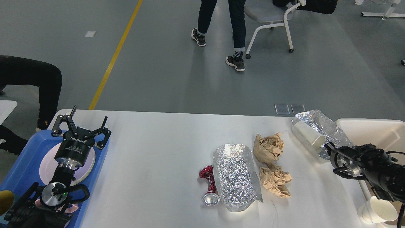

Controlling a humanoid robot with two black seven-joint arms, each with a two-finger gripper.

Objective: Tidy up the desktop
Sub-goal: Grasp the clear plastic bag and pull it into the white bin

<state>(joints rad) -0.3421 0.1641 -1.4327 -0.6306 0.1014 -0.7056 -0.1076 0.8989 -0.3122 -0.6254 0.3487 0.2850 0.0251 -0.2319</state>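
Note:
The white desktop (pixel 158 158) carries litter on its right half. A crushed red can (pixel 208 186) lies next to a crumpled foil sheet (pixel 235 175). Two brown paper balls (pixel 268 147) (pixel 275 179) sit just right of the sheet. At the far right, a second foil piece (pixel 316 122) holds a white paper cup (pixel 308 134) lying on its side. My right gripper (pixel 329 148) touches this foil's near edge; it is dark and seen end-on, so its fingers cannot be told apart. My left gripper (pixel 83 126) hovers open and empty over the blue tray.
A blue tray (pixel 19 164) with a pale plate (pixel 47 164) sits at the left edge. A beige bin (pixel 370 126) stands at the right edge, with a paper cup (pixel 378 212) in front of it. A person and a wheeled chair are on the floor behind.

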